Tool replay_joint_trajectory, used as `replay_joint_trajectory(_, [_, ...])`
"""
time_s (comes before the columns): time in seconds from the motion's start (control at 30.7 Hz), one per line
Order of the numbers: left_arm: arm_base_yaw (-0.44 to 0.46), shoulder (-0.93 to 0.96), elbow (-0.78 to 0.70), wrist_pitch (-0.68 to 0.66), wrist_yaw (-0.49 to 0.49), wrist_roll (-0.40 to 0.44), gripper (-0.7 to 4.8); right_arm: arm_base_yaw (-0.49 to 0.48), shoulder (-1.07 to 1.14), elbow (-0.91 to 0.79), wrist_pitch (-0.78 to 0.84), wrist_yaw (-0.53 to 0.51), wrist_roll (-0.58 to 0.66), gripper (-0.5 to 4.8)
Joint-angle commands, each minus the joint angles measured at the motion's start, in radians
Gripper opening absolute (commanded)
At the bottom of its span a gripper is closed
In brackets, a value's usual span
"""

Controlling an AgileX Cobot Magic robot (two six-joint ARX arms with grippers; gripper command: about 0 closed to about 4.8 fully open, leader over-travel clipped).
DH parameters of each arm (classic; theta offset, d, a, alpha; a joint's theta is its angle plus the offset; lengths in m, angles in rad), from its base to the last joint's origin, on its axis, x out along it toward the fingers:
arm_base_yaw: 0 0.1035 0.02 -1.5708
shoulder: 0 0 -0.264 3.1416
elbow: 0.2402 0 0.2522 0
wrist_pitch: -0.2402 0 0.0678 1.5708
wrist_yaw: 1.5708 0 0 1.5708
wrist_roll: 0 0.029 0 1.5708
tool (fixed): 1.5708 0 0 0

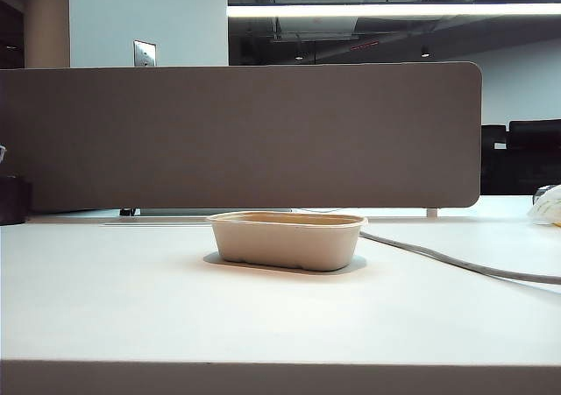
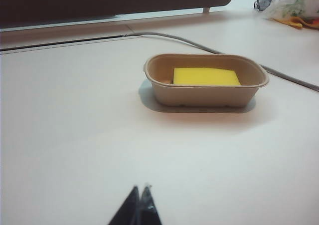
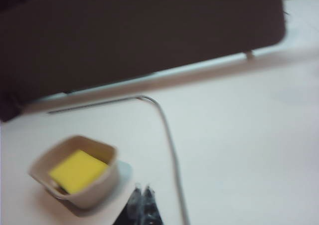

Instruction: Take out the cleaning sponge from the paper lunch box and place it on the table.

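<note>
Beige-tan pulp-paper lunch box (image 1: 287, 239) at the centre of the exterior view, resting on the white tabletop (image 1: 131, 307), rim level, contents hidden from this low angle. Grey-brown divider panel (image 1: 237, 137) upright behind it, spanning most of the frame. Grey cable (image 1: 456, 262) running from just right of the box toward the right edge of the frame. No arm in the exterior view.

Left wrist view: same paper lunch box (image 2: 205, 80) right of centre in the upper half, well apart from the left end effector (image 2: 140, 189) at the bottom edge. Bright yellow cleaning sponge (image 2: 206, 76) lying flat inside the box, yellow face up, near the wall facing the camera. Left end effector's dark fingertips (image 2: 132, 197) pressed together to a point, pinching nothing, above bare tabletop (image 2: 75, 135). Cable (image 2: 199, 46) curving behind the box. Crumpled printed bag (image 2: 294, 6) at the upper right corner.

Right wrist view, blurred and tilted: paper lunch box (image 3: 79, 172) at lower left, cleaning sponge (image 3: 78, 171) inside it. Right end effector (image 3: 142, 189) at the bottom edge, tips pressed together, empty, just beside the box's corner but apart from it. Cable (image 3: 169, 140) running from mid-frame down past the fingertips. Dark divider panel (image 3: 139, 35) across the upper part of the frame.
</note>
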Motion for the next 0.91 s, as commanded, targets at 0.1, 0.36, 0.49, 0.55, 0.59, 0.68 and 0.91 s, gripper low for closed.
replay_joint_trajectory(0.1, [0.000, 0.004, 0.001, 0.010, 0.000, 0.001, -0.05, 0.002, 0.012, 0.116, -0.132, -0.052, -0.034, -0.09])
replay_joint_trajectory(0.36, [0.000, 0.043, 0.001, 0.009, 0.001, 0.001, -0.05, 0.002, 0.257, 0.303, -0.034, -0.130, -0.012, -0.09])
replay_joint_trajectory(0.49, [0.000, 0.048, 0.001, 0.008, 0.001, 0.001, -0.05, 0.005, 0.529, 0.457, -0.062, -0.269, -0.126, -0.09])
replay_joint_trajectory(0.55, [0.000, 0.048, 0.001, 0.009, 0.001, 0.001, -0.05, 0.030, 0.706, 0.562, -0.103, -0.343, -0.174, -0.09])
replay_joint_trajectory(0.59, [0.000, 0.048, 0.001, 0.008, 0.001, 0.001, -0.05, 0.049, 0.786, 0.611, -0.121, -0.358, -0.205, -0.08])
replay_joint_trajectory(0.68, [0.000, 0.048, 0.001, 0.008, 0.001, 0.001, -0.05, 0.126, 1.028, 0.779, -0.188, -0.359, -0.327, 0.82])
replay_joint_trajectory(0.91, [0.000, 0.047, 0.001, 0.008, 0.002, 0.001, -0.05, 0.253, 1.501, 1.187, -0.459, -0.357, -0.528, 3.33])
